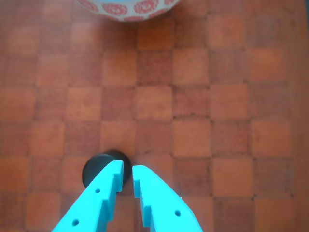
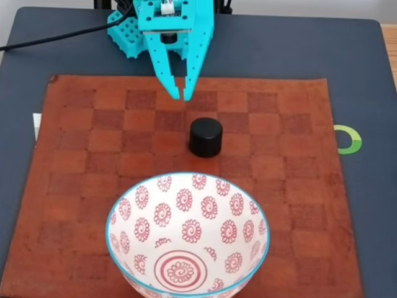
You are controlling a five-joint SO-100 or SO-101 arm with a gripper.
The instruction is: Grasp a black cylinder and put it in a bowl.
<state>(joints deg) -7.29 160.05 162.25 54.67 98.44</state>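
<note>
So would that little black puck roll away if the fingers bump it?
Probably not: the black cylinder stands upright on its flat end and looks squat, so it should slide rather than tip. Its matte surface suggests decent grip. On its side, it could roll.

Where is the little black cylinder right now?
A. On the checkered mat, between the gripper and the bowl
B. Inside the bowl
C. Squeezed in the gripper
A: in the fixed view the black cylinder stands on the mat, apart from the gripper and the bowl.
</note>
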